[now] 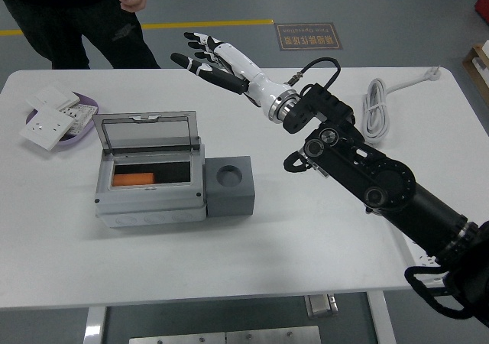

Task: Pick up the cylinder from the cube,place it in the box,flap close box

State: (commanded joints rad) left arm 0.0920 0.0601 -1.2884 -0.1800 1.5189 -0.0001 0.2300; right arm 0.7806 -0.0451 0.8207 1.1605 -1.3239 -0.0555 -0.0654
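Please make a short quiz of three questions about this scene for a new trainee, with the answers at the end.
1. True or false: the lid of the box stands open.
2. Where is the orange cylinder? A) in the cube B) in the box C) in the robot hand
3. What does the right robot hand hold?

Key: 1 true. 2 B. 3 Nothing; its fingers are spread, above the table's far side.

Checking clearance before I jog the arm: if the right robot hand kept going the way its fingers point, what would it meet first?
Probably the person at the table's far left; the open right robot hand points up-left past the far edge, with nothing visibly between, though depth is unclear.
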